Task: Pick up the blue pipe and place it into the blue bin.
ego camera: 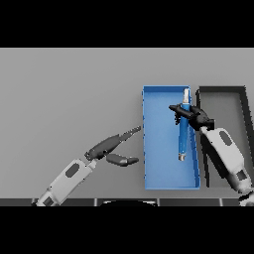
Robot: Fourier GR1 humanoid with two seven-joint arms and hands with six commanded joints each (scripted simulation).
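Observation:
The blue pipe (184, 135), long and slim with pale ends, stands lengthwise over the right half of the blue bin (161, 149). My right hand (194, 116) reaches in from the right and has its fingers curled round the pipe's upper part. Whether the pipe rests on the bin floor or hangs just above it I cannot tell. My left hand (113, 146) lies to the left of the bin, outside it, fingers straight and thumb spread, holding nothing.
A dark grey bin (244, 104) sits right beside the blue bin, and my right forearm (225, 151) crosses over it. Grey table surface stretches to the left and behind.

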